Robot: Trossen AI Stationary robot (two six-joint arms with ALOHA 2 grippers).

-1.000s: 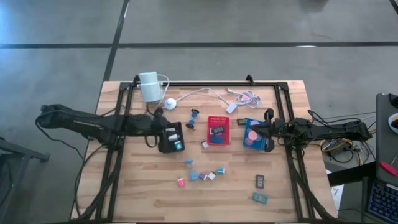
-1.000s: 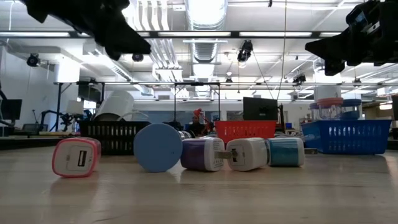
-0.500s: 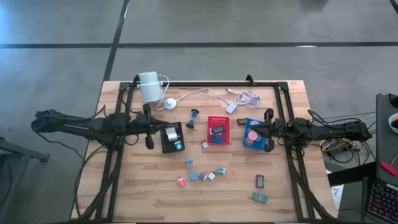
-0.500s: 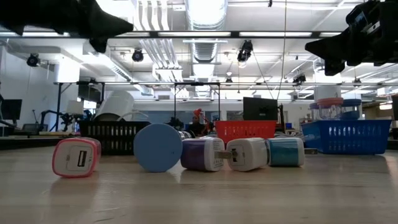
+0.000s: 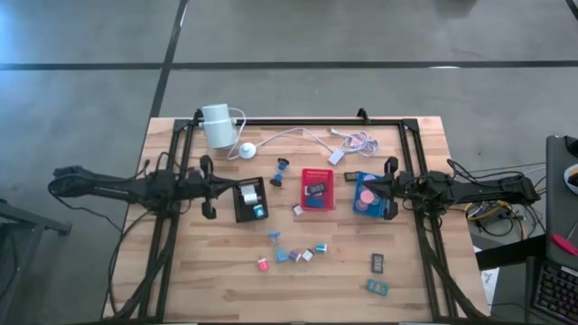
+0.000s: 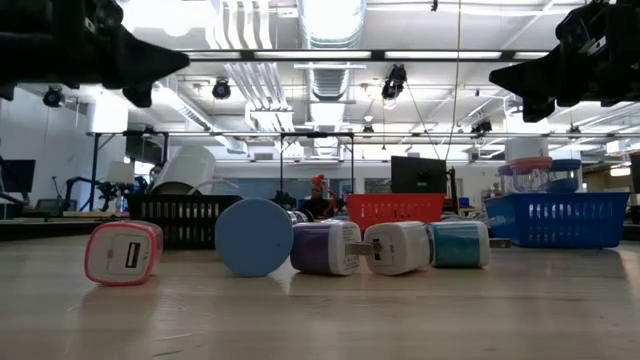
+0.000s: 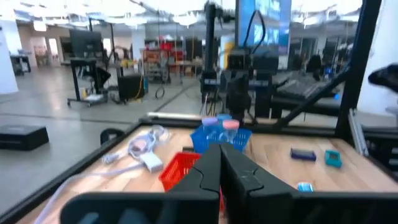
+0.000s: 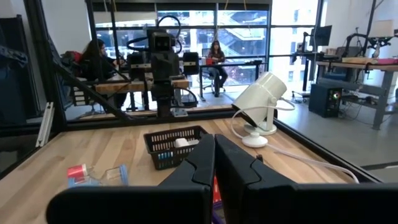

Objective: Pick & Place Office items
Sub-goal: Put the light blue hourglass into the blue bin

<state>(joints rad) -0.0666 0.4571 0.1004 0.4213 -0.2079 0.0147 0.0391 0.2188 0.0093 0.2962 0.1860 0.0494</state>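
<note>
We see the left hand raised above the table, just beside the black tray, on its left side. Its two fingers are pressed together and they carry nothing. The right hand hangs over the right edge of the blue tray, also clenched and empty; in the right wrist view its fingers touch each other.

The office items lie in several places. A small cluster sits on the table in front of the trays: a pink block, a blue round disc standing on its edge, a purple block, a white block and a blue block, close in a row in the low view. A dark clip and a teal one lie well apart from them, near the right front corner. Inside the black tray we see a white piece and a blue piece. The red tray holds a dark clip, and the blue tray holds clear containers with pink, purple and blue lids.
</note>
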